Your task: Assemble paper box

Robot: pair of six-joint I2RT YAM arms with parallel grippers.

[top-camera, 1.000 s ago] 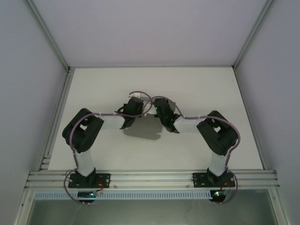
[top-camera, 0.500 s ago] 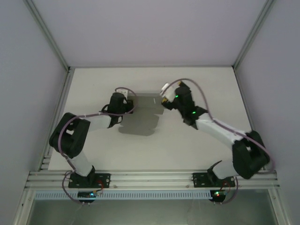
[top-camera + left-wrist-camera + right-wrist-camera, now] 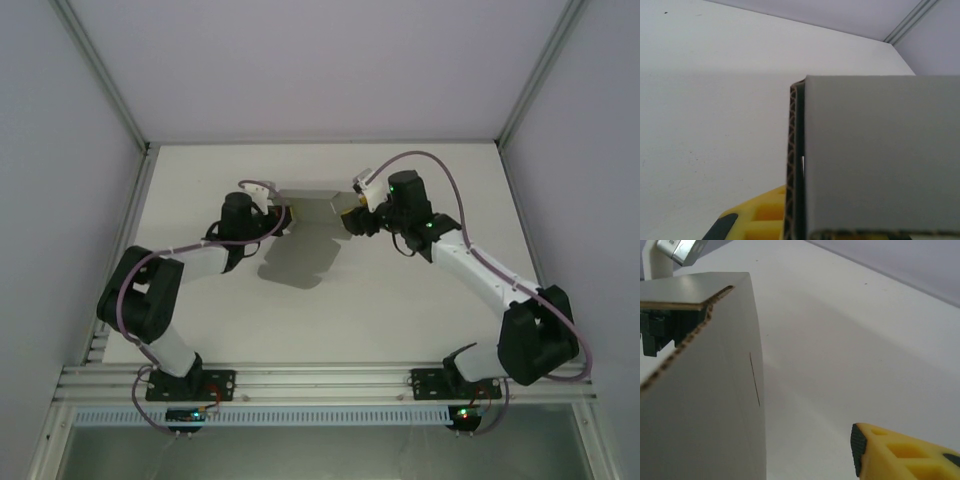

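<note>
Likely light and crease-prone, the paper box [image 3: 308, 205] hangs clamped in your left pincer [image 3: 284, 216]; grip the wall beside your right pincer [image 3: 347, 222], opening unclear.

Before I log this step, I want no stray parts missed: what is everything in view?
paper box: one, grey, held up off the surface, far middle
table: one, white, under the arms
frame rail: one, silver, along the near edge
left gripper: one, black and yellow, shut on the box's left end
right gripper: one, same colours, open by the box's right end
</note>
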